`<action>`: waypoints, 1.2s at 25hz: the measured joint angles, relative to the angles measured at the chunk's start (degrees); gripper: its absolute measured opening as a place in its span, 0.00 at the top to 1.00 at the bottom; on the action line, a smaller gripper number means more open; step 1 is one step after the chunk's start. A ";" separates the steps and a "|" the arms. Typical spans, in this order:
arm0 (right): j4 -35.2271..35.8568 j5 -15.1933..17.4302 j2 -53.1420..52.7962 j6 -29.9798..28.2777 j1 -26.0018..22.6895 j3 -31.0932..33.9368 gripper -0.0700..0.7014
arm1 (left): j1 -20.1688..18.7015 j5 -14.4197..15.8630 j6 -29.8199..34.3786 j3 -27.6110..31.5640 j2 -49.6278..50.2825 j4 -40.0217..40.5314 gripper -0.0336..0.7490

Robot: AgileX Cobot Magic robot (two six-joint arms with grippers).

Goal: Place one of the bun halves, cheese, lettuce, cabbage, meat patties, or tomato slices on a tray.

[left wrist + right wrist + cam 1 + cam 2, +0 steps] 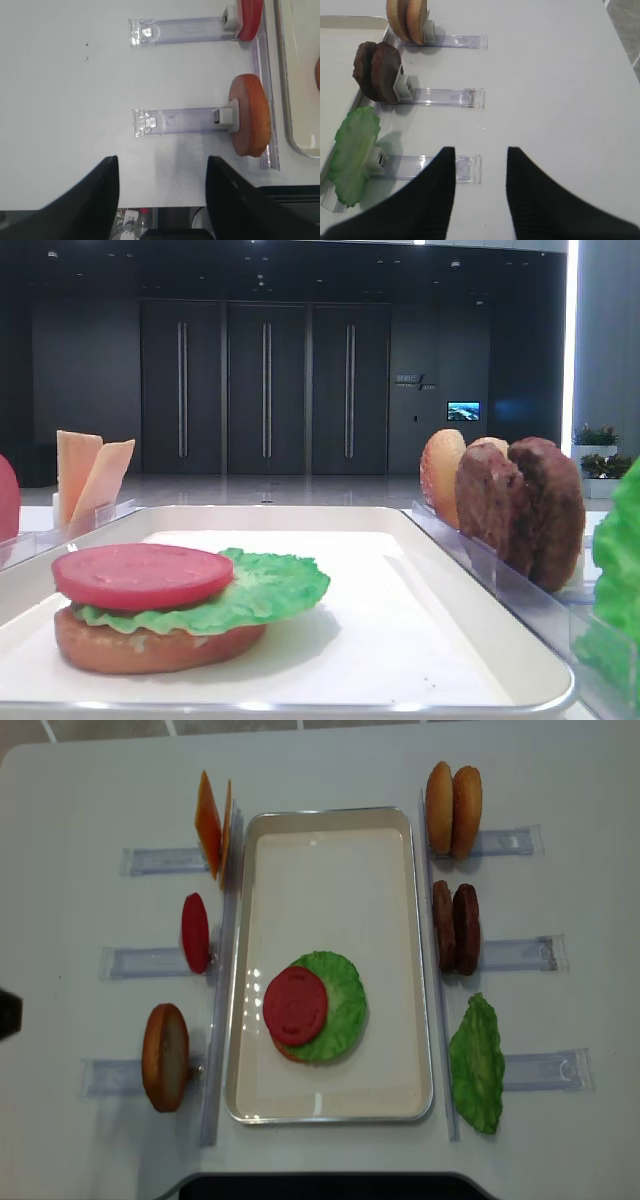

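On the white tray (330, 850) lies a stack: a bun half (150, 650), a lettuce leaf (345, 1000) and a tomato slice (296, 1005) on top. Left racks hold cheese (212, 825), another tomato slice (195, 932) and a bun half (250, 122). Right racks hold two bun halves (453, 810), two meat patties (377, 72) and a lettuce leaf (352, 150). No cabbage shows. My left gripper (162, 162) hangs open and empty over the table near its front edge, short of the bun rack. My right gripper (481, 150) is open and empty over the outer end of the lettuce rack.
Clear plastic holder racks (150, 960) run outward from both long sides of the tray. Bare white table lies beyond their outer ends. The table's edge (165, 206) is just under the left gripper.
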 joint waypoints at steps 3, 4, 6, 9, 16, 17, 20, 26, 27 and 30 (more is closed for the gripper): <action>0.00 0.00 0.00 0.00 0.00 0.00 0.59 | 0.00 -0.05 0.00 5.83 -10.23 0.00 0.42; 0.00 0.00 0.00 0.00 0.00 0.00 0.59 | 0.00 -0.31 0.00 7.67 -13.50 0.00 0.43; 0.00 0.00 0.00 0.00 0.00 0.00 0.59 | 0.00 -1.00 0.00 10.66 -19.38 0.00 0.43; 0.00 0.00 0.00 0.00 0.00 0.00 0.59 | 0.00 -1.37 -0.52 14.24 -27.93 0.00 0.43; 0.00 0.00 0.00 0.00 0.00 0.00 0.59 | 0.00 -2.10 -0.79 17.77 -41.64 -0.06 0.43; 0.00 0.00 0.00 0.00 0.00 0.00 0.59 | 0.00 -2.16 -0.79 17.77 -42.02 -0.06 0.43; 0.00 0.00 0.00 0.00 0.00 0.00 0.59 | -0.08 -2.60 -0.81 17.82 -42.17 -0.06 0.43; 0.00 0.00 0.00 0.00 0.00 0.00 0.59 | -0.36 -5.66 -1.31 19.22 -42.17 -0.06 0.43; 0.00 0.00 0.00 0.00 0.00 0.00 0.59 | -0.36 -6.11 -1.40 19.66 -42.17 -0.06 0.43; 0.06 0.00 0.00 0.00 0.00 0.00 0.59 | -0.36 -6.79 -1.46 19.93 -42.17 -0.06 0.43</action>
